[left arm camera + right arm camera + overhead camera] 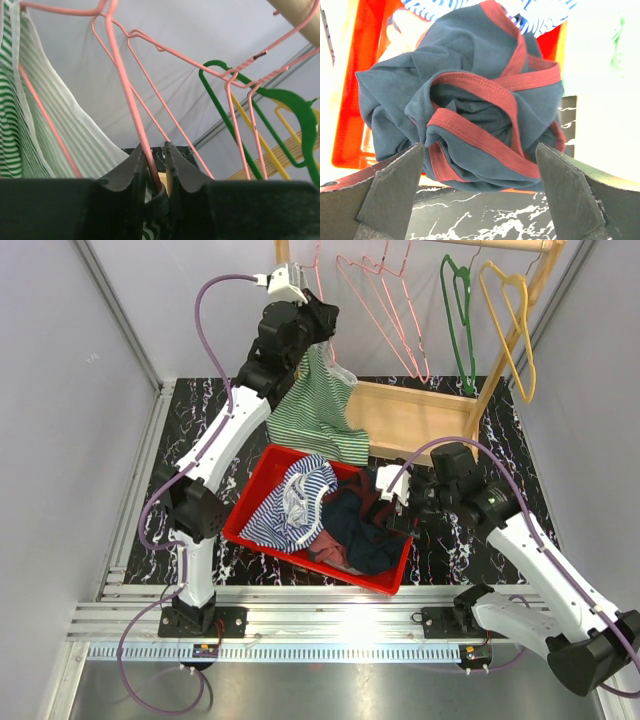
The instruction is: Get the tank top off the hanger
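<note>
black left fingers (125,175) fill the bottom of the left wrist view, set to a narrow slot around a wire of a pink hanger (123,85). that wire lies against one finger, with a sliver of gap on its other side. whether it is truly pinched i cannot tell. just left of them hangs the tank top (15,125), green-and-white striped, with another pink wire showing through its thin cloth. this close view also shows more pink wires, a green hanger (280,100) and a yellow hanger (250,135) under the wooden rail (295,15).

only the top view gives the layout. the left arm reaches up to the rack's left end, and its wrist hides the top's shoulders. the tank top (315,410) hangs down over the wooden base (410,415), its hem just beside the far rim of the red bin (245,510) on the marbled desk (500,440).

the right wrist view shows the right fingers (390,190) spread wide and holding nothing, one on either side of a navy garment (470,100) with maroon trim. the top view places them at the bin's right end, and shows a blue-and-white striped garment (295,505) lying beside the navy one.
</note>
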{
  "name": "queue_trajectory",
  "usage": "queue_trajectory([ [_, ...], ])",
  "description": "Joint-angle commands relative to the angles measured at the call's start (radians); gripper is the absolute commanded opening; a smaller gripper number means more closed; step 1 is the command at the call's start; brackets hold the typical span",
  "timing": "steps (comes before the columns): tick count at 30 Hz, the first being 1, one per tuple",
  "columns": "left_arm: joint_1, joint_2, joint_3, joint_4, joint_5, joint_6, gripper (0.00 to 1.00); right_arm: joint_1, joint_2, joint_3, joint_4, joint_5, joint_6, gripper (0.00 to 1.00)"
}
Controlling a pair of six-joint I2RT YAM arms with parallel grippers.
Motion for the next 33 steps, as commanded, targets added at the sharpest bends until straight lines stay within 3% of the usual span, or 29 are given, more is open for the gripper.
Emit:
queue_trajectory([
  [1,0.011,-0.016,0.044,0.106,0.012,0.014,0.15,-0.004,-0.028,0.035,-0.005,-0.010,-0.025,1.00],
  [7,0.017,-0.062,0.007,0.163,0.026,0.009,0.06,-0.015,-0.045,0.022,0.004,-0.019,-0.016,1.00],
  [13,0.060,-0.128,-0.073,0.263,0.121,-0.089,0.00,-0.032,-0.088,0.027,0.026,-0.041,0.012,1.00],
  [23,0.137,-0.192,-0.149,0.364,0.430,-0.233,0.00,-0.038,-0.097,0.032,0.040,-0.021,0.019,1.00],
  [33,0.158,-0.310,-0.310,0.419,0.601,-0.234,0.00,-0.039,-0.087,0.050,0.072,0.001,0.064,1.00],
])
